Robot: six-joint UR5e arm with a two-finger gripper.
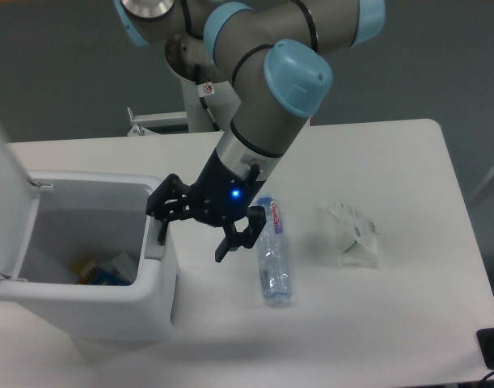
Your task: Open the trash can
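White lid (6,194) is swung up at the left; the bin (85,303) is judged opened. The end effector (194,230), spread, is held at the latch (155,245).

The trash can (109,303) is a large boxy white plastic bin with rounded corners, standing upright at the left end of the surface. Its flat hinged lid (8,198) stands raised at the bin's left side, leaving the inside open to view. A grey push-button latch (154,245) sits on the right rim.
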